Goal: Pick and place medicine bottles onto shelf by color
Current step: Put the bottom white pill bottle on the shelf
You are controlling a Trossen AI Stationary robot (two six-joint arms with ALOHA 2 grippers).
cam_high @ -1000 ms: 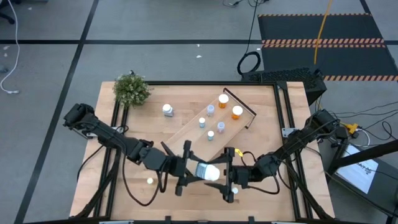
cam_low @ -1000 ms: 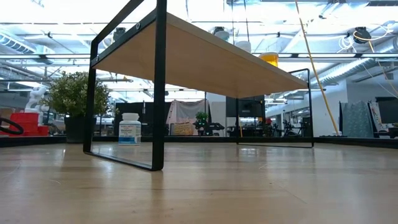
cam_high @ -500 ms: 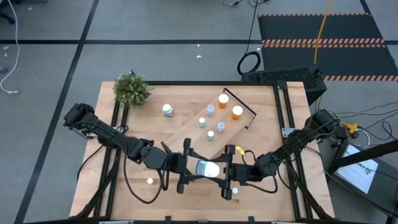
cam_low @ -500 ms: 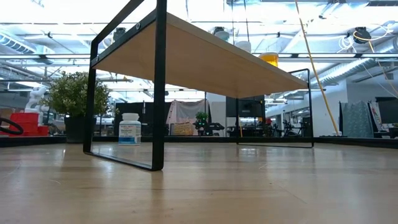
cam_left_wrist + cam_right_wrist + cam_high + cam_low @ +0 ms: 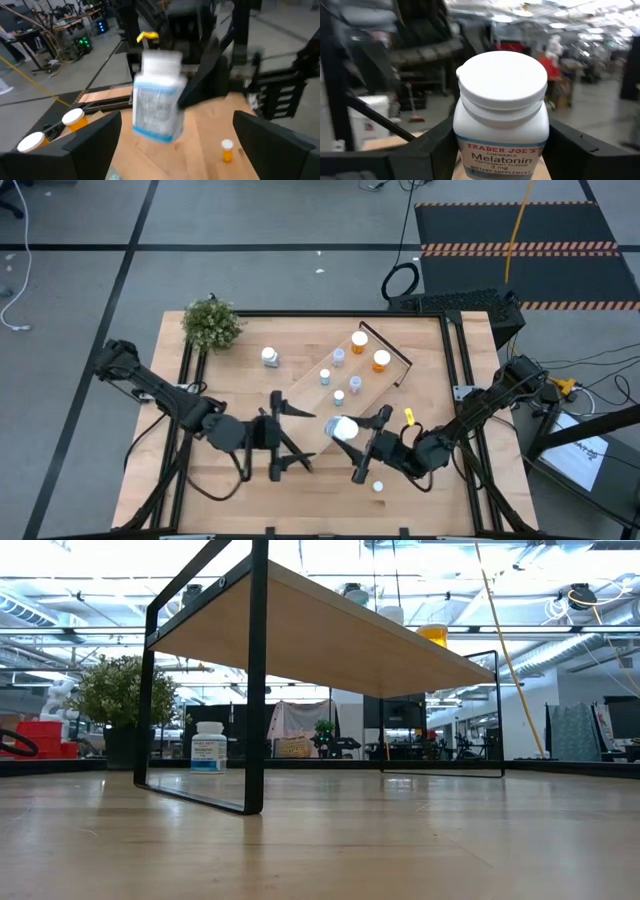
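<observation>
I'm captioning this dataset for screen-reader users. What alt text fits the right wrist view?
A white Melatonin bottle with a white cap, label facing the camera, fills the centre, held upright between the right gripper's two dark fingers. Behind it, blurred, are dark robot arm parts and a workshop room.

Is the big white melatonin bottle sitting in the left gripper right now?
No, the right gripper holds the white melatonin bottle between its fingers, while the left gripper stands open and apart from it.
</observation>
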